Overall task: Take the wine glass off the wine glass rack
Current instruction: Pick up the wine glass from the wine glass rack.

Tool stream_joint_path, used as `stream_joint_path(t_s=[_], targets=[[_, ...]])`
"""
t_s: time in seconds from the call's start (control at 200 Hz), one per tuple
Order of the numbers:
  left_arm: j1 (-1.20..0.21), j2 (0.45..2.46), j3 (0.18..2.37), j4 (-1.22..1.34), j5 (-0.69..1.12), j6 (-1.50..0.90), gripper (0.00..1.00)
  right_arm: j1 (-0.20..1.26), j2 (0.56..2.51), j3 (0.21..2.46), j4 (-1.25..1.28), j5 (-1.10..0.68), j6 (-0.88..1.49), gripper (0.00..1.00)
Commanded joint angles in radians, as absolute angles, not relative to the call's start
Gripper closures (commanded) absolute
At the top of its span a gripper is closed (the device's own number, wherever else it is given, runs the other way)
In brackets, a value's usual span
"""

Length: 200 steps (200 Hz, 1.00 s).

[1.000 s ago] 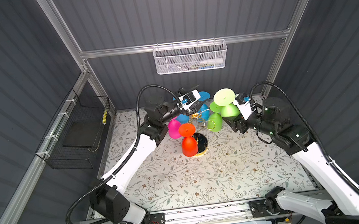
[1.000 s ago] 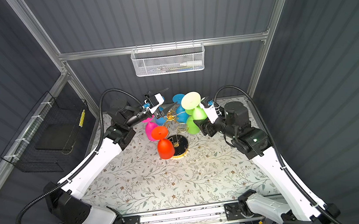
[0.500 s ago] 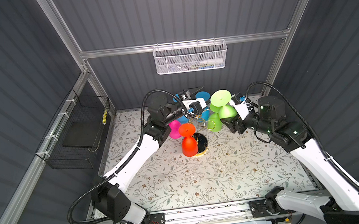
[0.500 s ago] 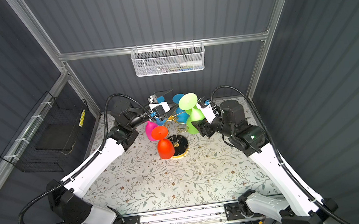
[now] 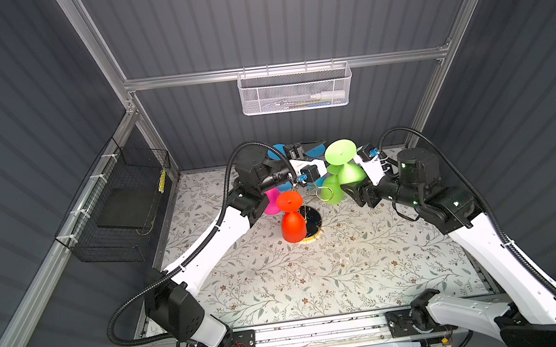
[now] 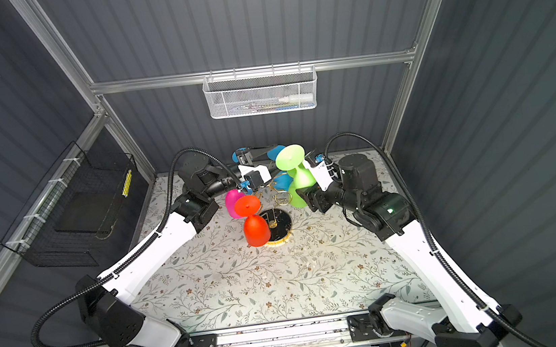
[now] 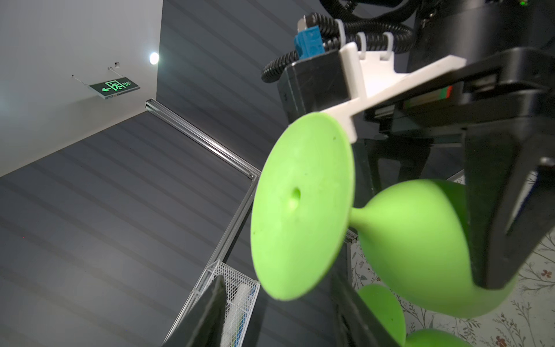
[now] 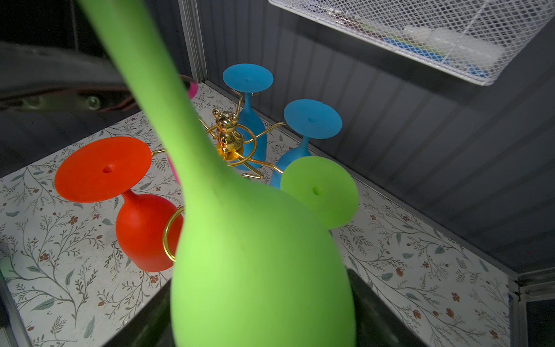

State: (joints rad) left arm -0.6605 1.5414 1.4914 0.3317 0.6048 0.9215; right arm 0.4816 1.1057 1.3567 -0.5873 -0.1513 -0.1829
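My right claw (image 5: 355,183) is pinched on the bowl of a lime green wine glass (image 5: 346,170), holding it upside down and a little tilted, foot uppermost. It hangs at about 2 o'clock from the wine glass rack (image 5: 312,217), just above a second green glass (image 5: 333,191) that is hooked there. The rack stands on the floral table (image 5: 315,276), toward 12 o'clock from its middle. A red glass (image 5: 291,222) hangs at the rack's 7 o'clock, a pink glass (image 5: 271,205) at 10, and two blue glasses (image 8: 312,118) at 12. My left claw (image 5: 308,144) hovers over the blue feet, fingers spread apart
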Motion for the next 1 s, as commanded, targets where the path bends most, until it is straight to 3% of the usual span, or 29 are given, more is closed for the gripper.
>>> stream_joint_path(t_s=[0.0, 0.205, 0.64, 0.785, 0.995], targets=[[-0.667, 1.555, 1.541, 0.347, 0.633, 0.951, 0.47, 0.491, 1.111, 1.398, -0.601, -0.156, -0.172, 0.48], [-0.679, 1.570, 1.586, 0.265, 0.647, 1.015, 0.58, 0.494, 1.113, 1.399, -0.604, -0.156, -0.163, 0.48], [-0.713, 1.574, 1.574, 0.246, 0.588, 1.107, 0.66, 0.498, 1.144, 1.423, -0.634, -0.158, -0.149, 0.49], [-0.718, 1.574, 1.561, 0.296, 0.568, 1.105, 0.86, 0.501, 1.146, 1.427, -0.642, -0.158, -0.144, 0.49], [-0.721, 1.573, 1.535, 0.389, 0.534, 1.076, 0.95, 0.506, 1.148, 1.437, -0.644, -0.164, -0.136, 0.48]])
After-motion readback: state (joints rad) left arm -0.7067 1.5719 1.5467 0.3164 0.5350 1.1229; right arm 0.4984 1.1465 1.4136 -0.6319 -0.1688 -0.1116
